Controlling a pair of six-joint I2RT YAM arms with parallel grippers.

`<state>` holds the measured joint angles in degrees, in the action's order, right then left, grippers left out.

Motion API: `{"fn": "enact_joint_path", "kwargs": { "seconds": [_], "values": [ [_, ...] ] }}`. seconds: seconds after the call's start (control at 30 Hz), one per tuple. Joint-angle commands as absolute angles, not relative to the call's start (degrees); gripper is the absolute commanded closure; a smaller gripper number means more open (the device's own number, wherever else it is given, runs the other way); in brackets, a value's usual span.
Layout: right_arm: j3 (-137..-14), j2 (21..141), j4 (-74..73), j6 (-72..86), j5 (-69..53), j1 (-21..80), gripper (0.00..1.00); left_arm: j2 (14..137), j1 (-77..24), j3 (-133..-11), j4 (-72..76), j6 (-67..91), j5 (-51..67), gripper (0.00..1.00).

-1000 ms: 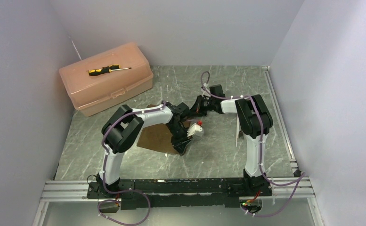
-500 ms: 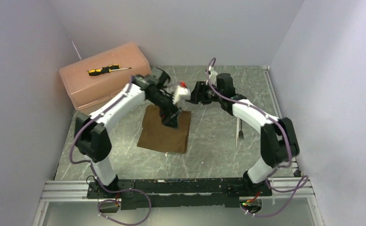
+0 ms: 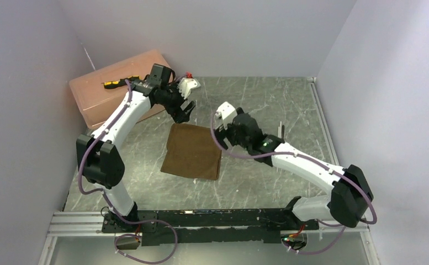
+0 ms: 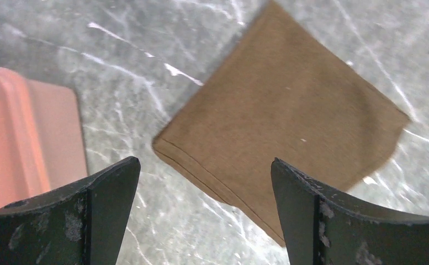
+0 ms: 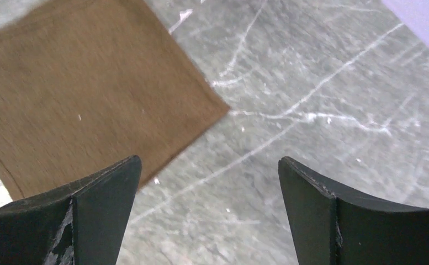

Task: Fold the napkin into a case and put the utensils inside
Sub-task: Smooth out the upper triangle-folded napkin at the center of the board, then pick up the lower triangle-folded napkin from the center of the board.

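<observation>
Napkin first: we see it lying flat on the grey marbled tabletop, near the middle, between the two arms, as a squarish brown panel with a hemmed or doubled edge showing in the left wrist view. We judge it light, limp and thin, so it will drape and slide rather than hold a shape; a crease will need pressing down, and a lifted corner will likely drag the whole cloth unless another part is pinned. We would take hold at a corner or along the free edge, pinching only the layer meant to move, low to the surface.

Above its far edge hangs the left pincer, jaws spread wide and holding nothing. Just off its right side hangs the right pincer, likewise spread and empty; its wrist view shows the cloth's corner below and bare stone under the gap.

Further right, a thin silvery utensil shows partly behind the right arm; we cannot tell how many pieces lie there. They look stiff and slim, likely slippery against metal fingers.

At the far left corner sits a pink box with a screwdriver on its lid.
</observation>
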<state>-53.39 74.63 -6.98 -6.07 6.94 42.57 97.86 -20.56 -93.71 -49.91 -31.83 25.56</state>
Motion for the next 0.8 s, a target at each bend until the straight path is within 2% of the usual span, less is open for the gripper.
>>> {"fn": "enact_joint_path", "kwargs": {
  "seconds": [0.0,0.13,0.3,0.4,0.5,0.63,0.77],
  "values": [
    [-47.4,69.2,-3.1,-17.4,25.2,50.8,0.0,101.9,-20.3,-94.2,-41.0,-28.9,18.2,0.06],
    [-43.8,61.8,2.6,-19.3,26.6,51.9,0.0,109.9,-20.6,-99.5,-44.4,-28.1,21.5,0.14],
    [-41.7,55.8,6.4,-18.1,23.2,51.5,0.0,116.0,-21.9,-99.7,-42.6,-26.0,22.7,0.16],
    [-43.8,58.6,1.1,-13.0,23.6,48.7,0.0,117.3,-24.0,-98.4,-40.0,-26.4,21.1,0.17],
    [-47.0,60.0,-6.5,-9.4,15.9,43.9,0.0,118.2,-26.1,-97.9,-38.2,-25.6,20.2,0.18],
    [-39.3,54.0,1.7,-16.2,11.7,46.9,0.0,119.4,-27.6,-98.7,-38.5,-25.5,20.9,0.18],
    [-40.3,58.9,-6.3,-23.0,7.2,51.2,0.0,120.9,-28.1,-99.5,-38.8,-25.5,21.4,0.19]
  ]
}}
